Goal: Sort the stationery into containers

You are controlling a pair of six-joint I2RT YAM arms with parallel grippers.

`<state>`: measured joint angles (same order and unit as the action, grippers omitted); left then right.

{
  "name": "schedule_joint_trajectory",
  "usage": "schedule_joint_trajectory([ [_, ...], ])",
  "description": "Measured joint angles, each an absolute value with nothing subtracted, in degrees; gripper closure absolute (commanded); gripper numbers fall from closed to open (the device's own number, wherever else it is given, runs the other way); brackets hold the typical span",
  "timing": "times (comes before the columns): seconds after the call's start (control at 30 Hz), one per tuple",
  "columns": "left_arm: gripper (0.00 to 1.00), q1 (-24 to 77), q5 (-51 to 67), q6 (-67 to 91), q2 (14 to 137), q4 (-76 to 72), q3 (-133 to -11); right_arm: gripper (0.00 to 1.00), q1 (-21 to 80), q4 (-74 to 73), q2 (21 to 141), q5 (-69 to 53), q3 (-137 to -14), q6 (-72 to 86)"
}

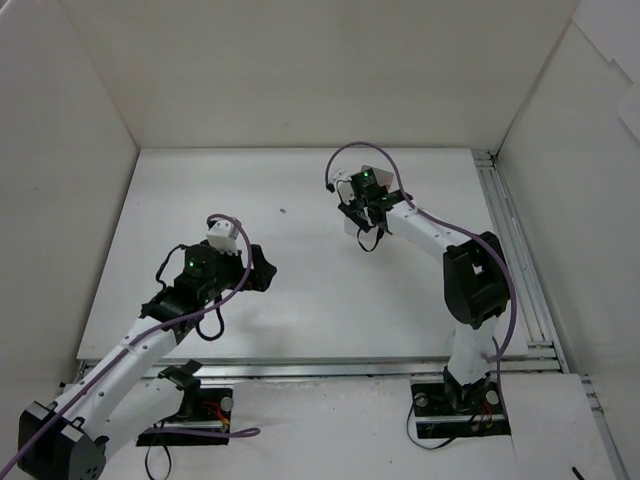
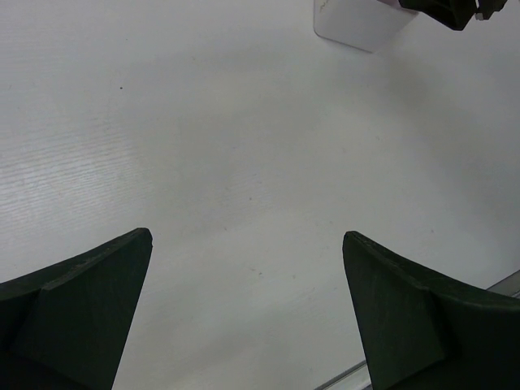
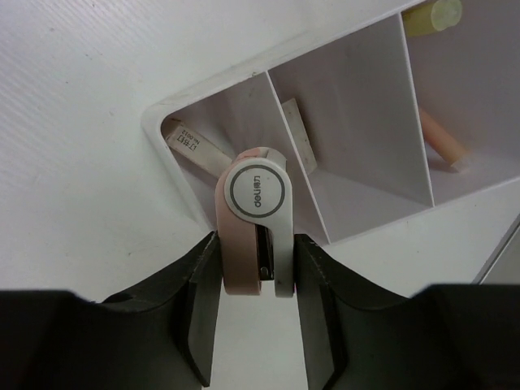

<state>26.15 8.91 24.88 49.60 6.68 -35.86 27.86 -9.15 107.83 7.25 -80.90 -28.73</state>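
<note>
Hanging over the end compartment of the box (image 3: 154,122), a pink-white piece (image 3: 253,195) is pinched by the right gripper (image 3: 256,253), its lower end hidden. The left gripper (image 2: 246,237) is spread wide above the table (image 2: 244,122).

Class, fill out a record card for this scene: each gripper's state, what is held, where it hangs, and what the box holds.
Left gripper: open, empty, above bare table
Right gripper: shut on pink-and-white Deli item
Held item position: tip over the end compartment of the white divided box
Box contents: beige blocks, orange pen, yellow-green pen
</note>
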Motion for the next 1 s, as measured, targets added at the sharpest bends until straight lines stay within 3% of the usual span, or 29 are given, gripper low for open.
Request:
schedule_joint_trajectory([
  [0.13,0.00,26.15,8.73,24.47,49.60,7.18,-35.86,0.49,27.90,-9.47,108.99,7.99,-81.34,-29.80],
  [0.17,0.00,26.15,8.69,24.45,49.60,7.25,-35.86,0.41,27.90,-9.50,109.16,8.23,-81.62,-30.04],
  [0.47,0.00,26.15,8.23,24.43,47.70,7.90,-35.86,0.16,29.41,-9.45,109.19,8.99,-82.13,-29.80],
  [0.5,0.00,26.15,8.10,24.45,47.24,7.92,-35.86,0.05,29.78,-9.47,108.86,8.88,-82.06,-29.85],
  [0.53,0.00,26.15,8.05,24.45,46.92,7.92,-35.86,0.02,30.11,-9.50,108.38,8.60,-81.93,-29.39],
  [0.8,0.00,26.15,7.81,24.45,44.95,9.30,-35.86,0.02,31.38,-4.69,93.60,5.56,-74.72,-21.47],
  [1.0,0.00,26.20,1.74,24.93,40.80,16.60,-37.30,0.02,30.70,5.41,75.07,15.49,-59.46,-7.55],
])
